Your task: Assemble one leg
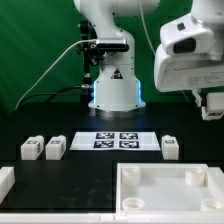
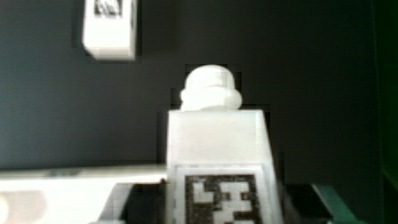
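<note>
My gripper (image 1: 212, 104) hangs high at the exterior view's right edge, above the table, shut on a leg (image 2: 217, 140). In the wrist view the gripper (image 2: 217, 206) has its jaws on either side of this white block. The block's tag faces the camera and its rounded screw tip points away. Three more legs stand on the black table: two at the exterior view's left (image 1: 30, 149) (image 1: 55, 148) and one at the right (image 1: 171, 147). One of them shows far off in the wrist view (image 2: 111, 30). The large white tabletop (image 1: 170, 190) lies at the front right.
The marker board (image 1: 118, 140) lies flat in the middle, in front of the robot base (image 1: 115, 90). A white piece (image 1: 5, 181) sits at the front left edge. A white surface (image 2: 54, 192) shows beside the jaws in the wrist view.
</note>
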Motion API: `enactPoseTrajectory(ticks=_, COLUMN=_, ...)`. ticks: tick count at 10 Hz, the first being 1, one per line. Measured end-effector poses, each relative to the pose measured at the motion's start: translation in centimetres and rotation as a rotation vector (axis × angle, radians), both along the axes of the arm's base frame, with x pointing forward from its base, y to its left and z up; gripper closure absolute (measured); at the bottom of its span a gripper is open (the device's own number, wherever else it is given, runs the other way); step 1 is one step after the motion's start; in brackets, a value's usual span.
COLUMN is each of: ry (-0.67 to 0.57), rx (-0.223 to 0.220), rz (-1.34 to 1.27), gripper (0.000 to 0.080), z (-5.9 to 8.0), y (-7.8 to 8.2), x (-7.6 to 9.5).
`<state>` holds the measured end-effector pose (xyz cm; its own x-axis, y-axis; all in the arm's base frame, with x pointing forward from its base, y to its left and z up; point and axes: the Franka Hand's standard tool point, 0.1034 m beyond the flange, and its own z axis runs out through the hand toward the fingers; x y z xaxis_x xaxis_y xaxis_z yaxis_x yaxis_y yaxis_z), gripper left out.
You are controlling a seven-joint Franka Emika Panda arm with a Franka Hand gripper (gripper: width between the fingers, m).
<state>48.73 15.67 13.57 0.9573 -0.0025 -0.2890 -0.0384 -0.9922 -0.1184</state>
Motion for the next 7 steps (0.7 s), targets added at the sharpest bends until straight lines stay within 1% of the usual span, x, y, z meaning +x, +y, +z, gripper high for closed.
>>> enactPoseTrajectory(ticks=1, ry=-0.089, rx=-0.002, rz=-0.009, gripper=0.0511, z=0.1, y=-0.2, x=-0.1)
enactPoseTrajectory(ticks=2, ry=-0.206, rx=0.014, rz=0.032, gripper=0.0511, z=0.7, y=-1.3, x=2.0)
enactPoseTrajectory(ticks=3, ry=-0.333, rx=0.019, rz=0.029, gripper=0.0511, z=1.8, y=-3.7, x=5.2)
enactPoseTrajectory(ticks=4, ry=-0.403, rx=0.020, rz=0.043, gripper=0.0511, z=1.8, y=-5.5, x=6.9)
enactPoseTrajectory(ticks=5, ry=-0.516, rx=0.024, rz=0.022, gripper=0.0511, z=2.1, y=-6.2, x=9.1)
enactPoseTrajectory(ticks=6, ry=-0.597, rx=0.027, rz=0.001, gripper=0.0511, z=2.1, y=-6.5, x=10.3)
enactPoseTrajectory(ticks=7, ry=-0.656, rx=0.018, rz=0.000, gripper=0.0511, z=1.9, y=-6.4, x=9.9)
